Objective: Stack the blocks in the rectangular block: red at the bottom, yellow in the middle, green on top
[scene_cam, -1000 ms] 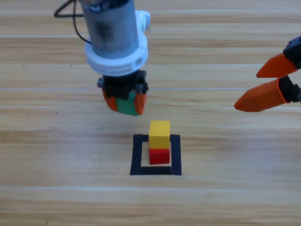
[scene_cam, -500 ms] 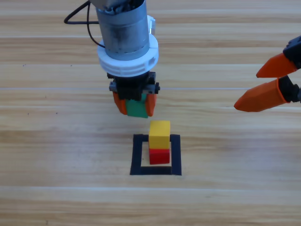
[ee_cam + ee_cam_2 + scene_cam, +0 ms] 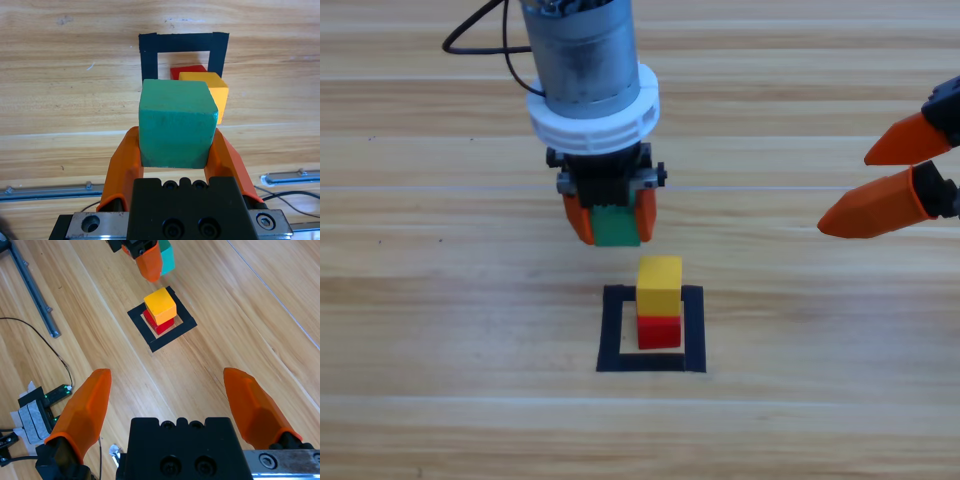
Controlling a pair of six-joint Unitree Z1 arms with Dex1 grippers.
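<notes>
The left gripper [image 3: 611, 214] hangs clear above the wooden table [image 3: 440, 330], its two orange jaws clamped on opposite side faces of the small matte teal-green cube [image 3: 616, 227]. The landmark for everything here is the flat, nearly square outline of black tape [image 3: 612, 330] on the table. Inside that outline sits the small plain red cube [image 3: 659, 331], and the small plain yellow cube [image 3: 659, 284] rests squarely on top of it, so the two lower tiers look finished.

The relation that matters is where the held green cube lies against this stack. In the high view it is beyond the outline's far edge and a little to the left of the yellow cube, not over it. The left wrist view agrees: the green cube [image 3: 177, 124] fills the foreground, with the yellow cube [image 3: 209, 92] showing past its upper right corner and the tape outline [image 3: 148, 56] ahead. Whether the green cube's underside is above the yellow top face cannot be judged surely, though it appears to be. The coming move, as I judge it, needs a short carry toward the outline and slightly rightward, then a level descent.

The right gripper [image 3: 892, 185] waits well to the right of the outline, jaws spread wide and holding nothing.
</notes>
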